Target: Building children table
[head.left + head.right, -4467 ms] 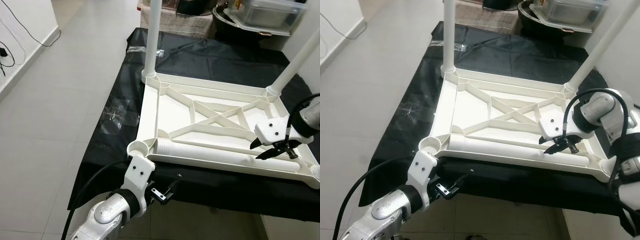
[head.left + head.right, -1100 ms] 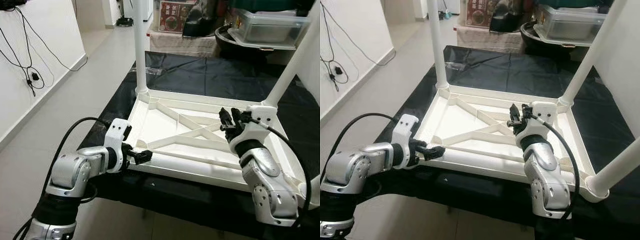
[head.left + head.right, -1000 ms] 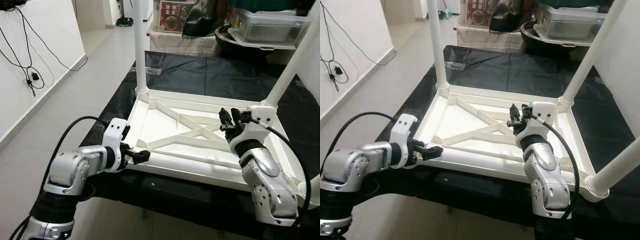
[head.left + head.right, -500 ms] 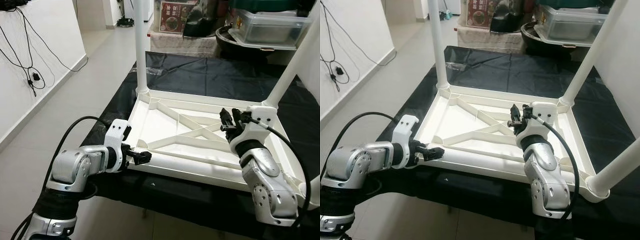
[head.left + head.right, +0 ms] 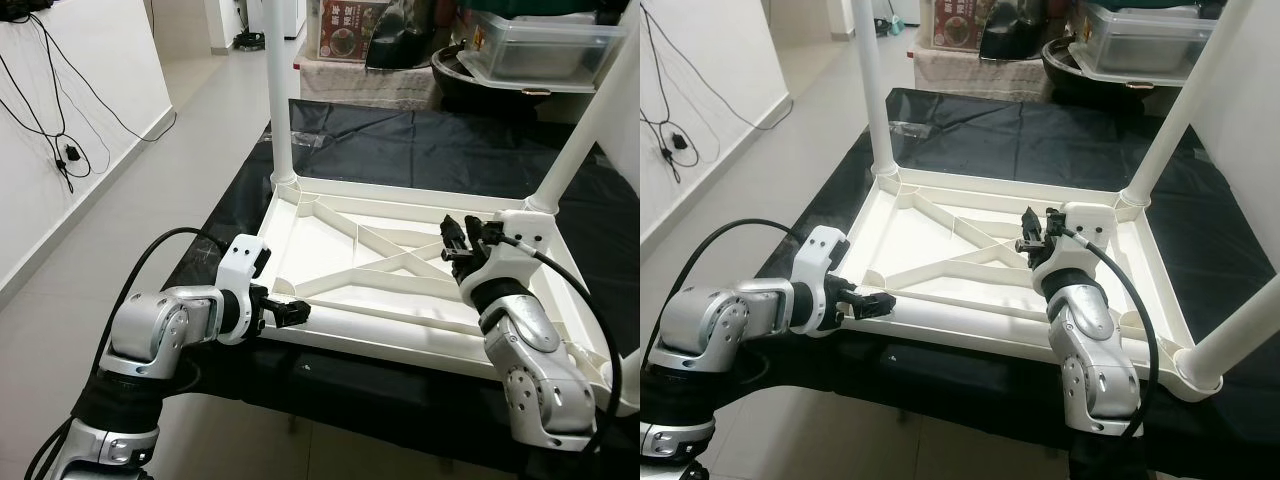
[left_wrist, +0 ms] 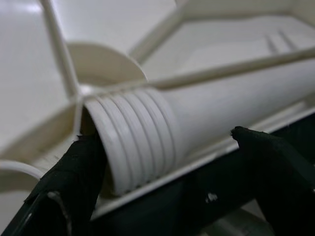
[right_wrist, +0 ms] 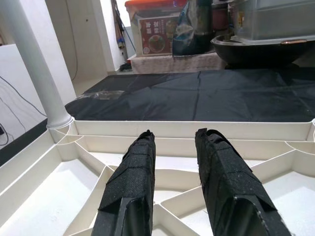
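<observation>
Since half a second ago the left gripper (image 5: pixel 296 311) has advanced slightly toward the centre of the frame, closing on the threaded end of the loose leg (image 5: pixel 400 318); the right gripper (image 5: pixel 458 237) has not shifted. The white tabletop (image 5: pixel 330 225) lies upside down on a black sheet (image 5: pixel 420 150) in the middle of the frame, ribbed underside up. Fitted legs stand at its far-left corner (image 5: pixel 279 90), far-right corner (image 5: pixel 585 125) and near-right corner (image 5: pixel 1240 335). The loose leg lies flat inside the near rim, its ridged end (image 6: pixel 138 140) beside the empty near-left corner socket (image 6: pixel 106 61). In the left wrist view the left gripper's fingers (image 6: pixel 74 177) are spread, one to each side of that ridged end; contact cannot be confirmed. The right gripper hangs above the cross ribs right of centre, fingers (image 7: pixel 130 187) parted with a narrow gap, holding nothing. A clear storage bin (image 5: pixel 540 45) sits at the upper right.
</observation>
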Available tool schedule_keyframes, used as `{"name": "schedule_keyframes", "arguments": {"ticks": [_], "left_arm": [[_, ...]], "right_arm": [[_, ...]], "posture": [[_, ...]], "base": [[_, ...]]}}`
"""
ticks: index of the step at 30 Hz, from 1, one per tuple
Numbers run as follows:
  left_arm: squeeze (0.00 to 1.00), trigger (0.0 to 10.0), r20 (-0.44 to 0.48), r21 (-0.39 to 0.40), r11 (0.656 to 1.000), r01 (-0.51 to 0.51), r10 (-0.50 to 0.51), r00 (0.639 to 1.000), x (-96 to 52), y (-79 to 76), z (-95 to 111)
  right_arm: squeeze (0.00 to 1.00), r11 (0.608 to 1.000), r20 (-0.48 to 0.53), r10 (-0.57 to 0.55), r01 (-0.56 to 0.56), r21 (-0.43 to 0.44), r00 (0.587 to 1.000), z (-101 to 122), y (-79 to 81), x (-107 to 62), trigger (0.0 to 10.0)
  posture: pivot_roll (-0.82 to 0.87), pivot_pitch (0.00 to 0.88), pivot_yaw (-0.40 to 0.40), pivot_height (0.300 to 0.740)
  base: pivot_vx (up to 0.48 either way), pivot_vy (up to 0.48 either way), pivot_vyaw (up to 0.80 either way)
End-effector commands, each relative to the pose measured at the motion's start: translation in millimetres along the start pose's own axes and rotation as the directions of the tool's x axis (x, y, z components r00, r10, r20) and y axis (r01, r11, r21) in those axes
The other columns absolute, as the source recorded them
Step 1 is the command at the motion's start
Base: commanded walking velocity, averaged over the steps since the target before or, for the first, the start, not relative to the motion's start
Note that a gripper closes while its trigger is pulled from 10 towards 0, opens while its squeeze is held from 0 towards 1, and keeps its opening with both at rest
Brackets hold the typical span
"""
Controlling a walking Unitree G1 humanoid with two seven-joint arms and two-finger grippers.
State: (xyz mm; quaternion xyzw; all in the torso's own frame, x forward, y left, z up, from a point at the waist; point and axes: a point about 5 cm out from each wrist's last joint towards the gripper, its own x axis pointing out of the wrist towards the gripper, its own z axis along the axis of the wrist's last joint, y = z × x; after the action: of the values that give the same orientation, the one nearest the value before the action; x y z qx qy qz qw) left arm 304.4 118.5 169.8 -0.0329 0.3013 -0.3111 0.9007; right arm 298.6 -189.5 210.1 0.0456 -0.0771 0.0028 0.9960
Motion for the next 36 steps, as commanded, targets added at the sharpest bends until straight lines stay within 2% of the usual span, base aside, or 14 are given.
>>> {"name": "schedule_keyframes", "arguments": {"ticks": [1,6,11,12,15,16,17,18,25,28,30,32,34,36], "left_arm": [[0.0,10.0,-0.05,-0.024,1.0,0.018,-0.02,0.999,1.4,-2.7,-9.0],[0.0,10.0,-0.052,-0.038,0.998,0.04,-0.042,0.998,2.2,-4.9,-8.9],[0.0,10.0,-0.012,-0.066,0.994,0.084,-0.084,0.996,2.4,-5.9,-5.0],[0.0,10.0,0.018,-0.077,0.989,0.13,-0.129,0.992,0.0,-7.0,-1.4],[0.0,10.0,0.04,-0.086,0.981,0.175,-0.172,0.984,-3.3,-7.9,1.6],[0.0,10.0,0.052,-0.095,0.97,0.224,-0.22,0.974,-8.4,-7.5,3.7],[0.0,10.0,0.052,-0.095,0.97,0.224,-0.22,0.974,-8.4,-7.5,3.7],[0.0,10.0,0.054,-0.099,0.955,0.28,-0.276,0.96,-15.7,-6.3,3.9],[0.0,10.0,0.032,-0.118,0.911,0.395,-0.394,0.918,-36.2,4.1,-6.1],[0.0,10.0,0.03,-0.125,0.906,0.404,-0.404,0.914,-37.8,5.3,-7.6],[0.0,10.0,0.03,-0.158,0.877,0.454,-0.455,0.89,-44.5,11.4,-16.3],[0.0,10.0,0.03,-0.158,0.877,0.454,-0.455,0.89,-44.5,11.4,-16.3],[0.0,10.0,0.03,-0.181,0.848,0.499,-0.502,0.864,-49.7,16.1,-23.1],[0.0,10.0,0.029,-0.19,0.84,0.508,-0.512,0.858,-50.1,18.9,-25.8]], "right_arm": [[0.0,1.0,0.006,-0.021,0.021,-0.004,1.0,0.9,-4.1,-0.4,10.0],[0.0,1.0,0.011,-0.023,0.023,0.0,1.0,1.8,-3.5,0.4,10.0],[0.0,1.0,0.018,-0.025,0.025,0.0,1.0,3.3,-3.4,1.2,10.0],[0.0,1.0,0.02,-0.027,0.027,0.0,0.999,4.2,-3.9,1.5,10.0],[0.0,1.0,0.022,-0.028,0.028,-0.001,0.999,4.8,-4.3,1.6,10.0],[0.0,1.0,0.023,-0.028,0.028,-0.001,0.999,5.1,-4.3,1.8,10.0],[0.0,1.0,0.023,-0.028,0.028,-0.001,0.999,5.1,-4.3,1.8,10.0],[0.0,1.0,0.024,-0.026,0.026,0.0,0.999,5.3,-3.6,2.4,10.0],[0.0,1.0,0.026,-0.011,0.011,0.008,1.0,5.4,2.0,5.1,10.0],[0.0,1.0,0.026,-0.009,0.009,0.009,1.0,5.5,2.5,5.3,10.0],[0.0,1.0,0.028,-0.007,0.007,0.007,1.0,6.1,3.1,4.7,10.0],[0.0,1.0,0.028,-0.007,0.007,0.007,1.0,6.1,3.1,4.7,10.0],[0.0,1.0,0.031,-0.006,0.006,0.006,0.999,7.1,2.9,4.1,10.0],[0.0,1.0,0.033,-0.006,0.005,0.005,0.999,7.7,2.8,3.9,10.0]], "posture": [[0.19,0.11,-0.058,0.74],[0.19,0.113,-0.054,0.74],[0.19,0.113,-0.054,0.74],[0.19,0.114,-0.055,0.74],[0.19,0.115,-0.055,0.74],[0.19,0.114,-0.057,0.74],[0.19,0.114,-0.057,0.74],[0.2,0.113,-0.061,0.74],[0.19,0.106,-0.064,0.74],[0.19,0.106,-0.064,0.74],[0.19,0.098,-0.065,0.74],[0.19,0.098,-0.065,0.74],[0.19,0.095,-0.063,0.74],[0.18,0.09,-0.064,0.74]], "base": [[0.0,0.0,0.0],[0.0,0.0,0.0],[0.0,0.0,0.0],[0.0,0.0,0.0],[0.0,0.0,0.0],[0.0,0.0,0.0],[0.0,0.0,0.0],[0.0,0.0,0.0],[0.0,0.0,0.0],[0.0,0.0,0.0],[0.0,0.0,0.0],[0.0,0.0,0.0],[0.0,0.0,0.0],[0.0,0.0,0.0]]}}
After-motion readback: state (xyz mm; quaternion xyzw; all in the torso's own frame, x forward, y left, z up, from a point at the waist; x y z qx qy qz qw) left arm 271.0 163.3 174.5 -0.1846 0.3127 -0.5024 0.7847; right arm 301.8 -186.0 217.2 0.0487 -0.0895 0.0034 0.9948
